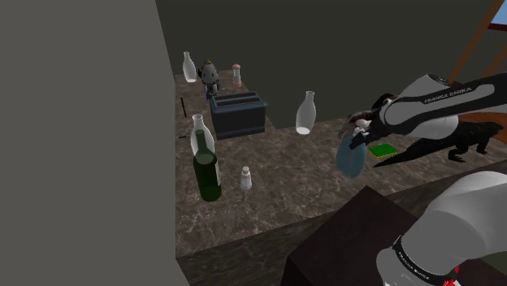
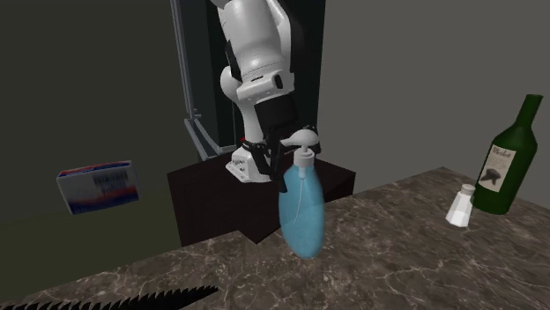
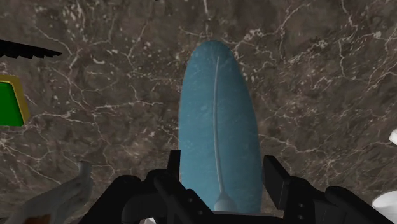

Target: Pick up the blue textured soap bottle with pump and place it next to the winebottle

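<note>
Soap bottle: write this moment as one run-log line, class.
object: blue soap bottle | tool: shut on its upper part | pose: upright | target: wine bottle, well apart | placed: not yet

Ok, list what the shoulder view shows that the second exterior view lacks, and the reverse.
Shoulder view adds a dark boxy appliance, a clear bottle and a green pad. Second exterior view adds a blue-and-white carton. Both share the blue soap bottle, the green wine bottle, a small white shaker and the marbled counter.
</note>
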You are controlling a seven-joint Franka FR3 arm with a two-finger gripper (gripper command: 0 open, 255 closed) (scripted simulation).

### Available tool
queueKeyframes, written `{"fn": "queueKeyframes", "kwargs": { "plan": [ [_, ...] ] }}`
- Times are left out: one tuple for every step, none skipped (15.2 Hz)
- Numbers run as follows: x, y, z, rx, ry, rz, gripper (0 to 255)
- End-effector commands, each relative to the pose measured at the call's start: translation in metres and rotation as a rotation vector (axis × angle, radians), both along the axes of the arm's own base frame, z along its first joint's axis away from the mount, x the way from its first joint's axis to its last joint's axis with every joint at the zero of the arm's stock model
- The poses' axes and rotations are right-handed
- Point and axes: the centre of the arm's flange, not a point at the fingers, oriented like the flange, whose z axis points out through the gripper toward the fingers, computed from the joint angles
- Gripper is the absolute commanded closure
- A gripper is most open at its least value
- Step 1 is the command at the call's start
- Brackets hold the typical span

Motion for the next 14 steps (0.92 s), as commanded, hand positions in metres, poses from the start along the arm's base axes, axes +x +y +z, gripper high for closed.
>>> {"fn": "queueKeyframes", "kwargs": {
  "plan": [
    [-0.001,0.0,0.012,-0.001,0.0,0.0,255],
    [-0.001,0.0,0.017,-0.001,0.0,0.0,255],
    [-0.001,0.0,0.023,-0.001,0.0,0.0,255],
    [-0.001,0.0,0.028,-0.001,0.0,0.0,255],
    [-0.001,0.0,0.033,-0.001,0.0,0.0,255],
    [-0.001,0.0,0.039,-0.001,0.0,0.0,255],
    [-0.001,0.0,0.044,-0.001,0.0,0.0,255],
    [-0.001,0.0,0.049,-0.001,0.0,0.0,255],
    [-0.001,0.0,0.054,-0.001,0.0,0.0,255],
    [-0.001,0.0,0.06,-0.001,0.0,0.0,255],
    [-0.001,0.0,0.065,-0.001,0.0,0.0,255],
    [-0.001,0.0,0.07,-0.001,0.0,0.0,255],
    [-0.001,0.0,0.075,-0.001,0.0,0.0,255],
    [-0.001,0.0,0.081,-0.001,0.0,0.0,255]
  ]
}}
